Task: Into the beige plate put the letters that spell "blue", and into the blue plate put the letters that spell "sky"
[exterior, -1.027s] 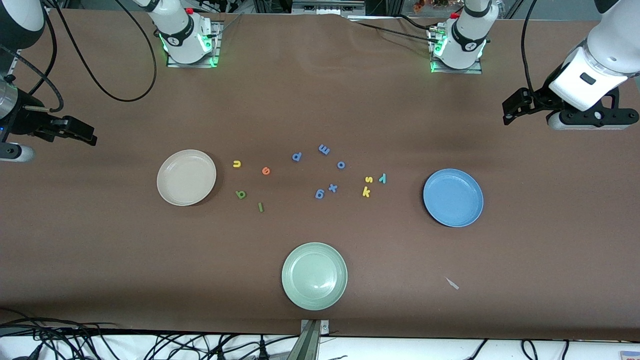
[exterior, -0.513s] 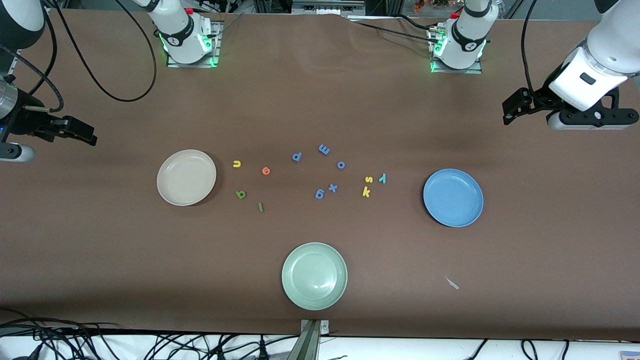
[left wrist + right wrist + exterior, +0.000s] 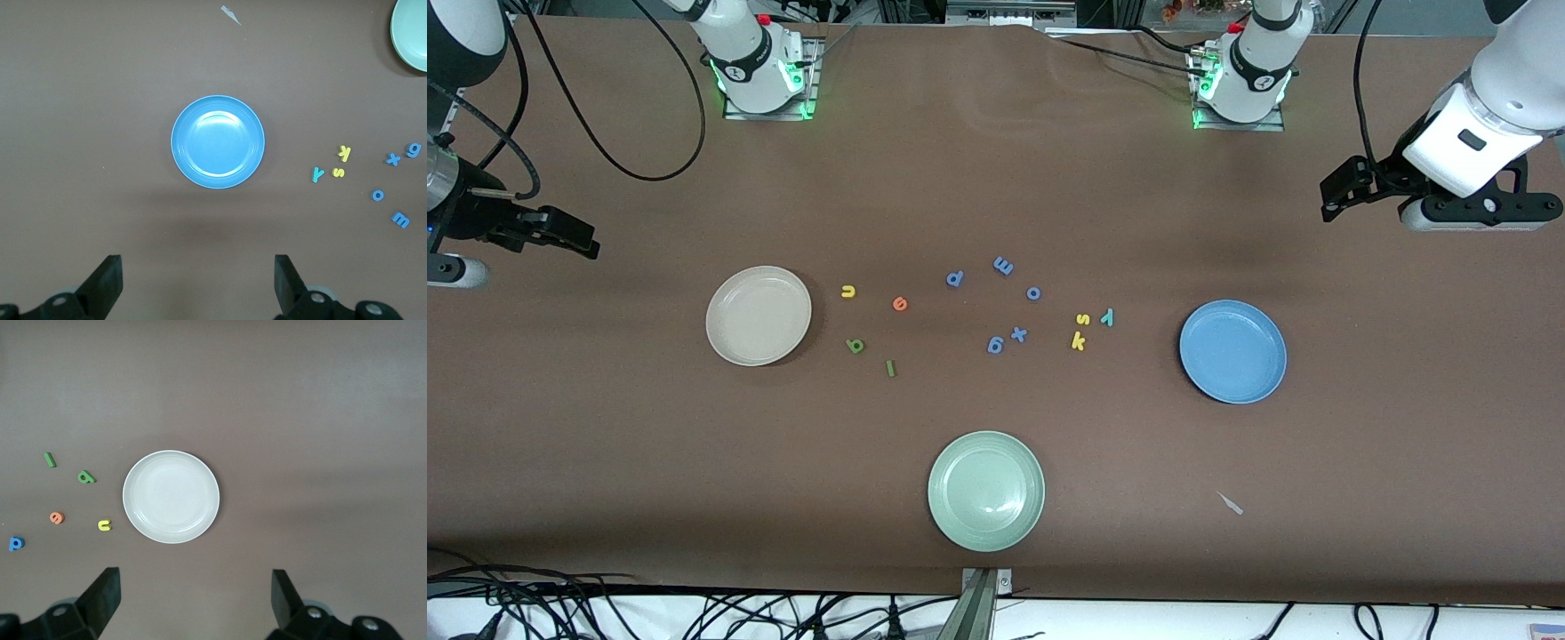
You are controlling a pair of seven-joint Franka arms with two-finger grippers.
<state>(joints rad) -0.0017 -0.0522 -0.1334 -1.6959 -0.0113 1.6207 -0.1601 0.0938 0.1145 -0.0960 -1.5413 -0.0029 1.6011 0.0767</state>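
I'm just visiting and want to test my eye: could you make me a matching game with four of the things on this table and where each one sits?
Things:
1. beige plate
2. blue plate
3. pale green plate
4. orange e

Places:
A. nearest the front camera
B. toward the left arm's end of the table
C. on the table, between the yellow u and a blue letter p
D. toward the right arm's end of the table

Pairs: 1-D, 2-B, 3-A, 4-C

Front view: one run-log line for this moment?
left hand: open, waiting | right hand: open, waiting | round beige plate: empty | round blue plate: empty
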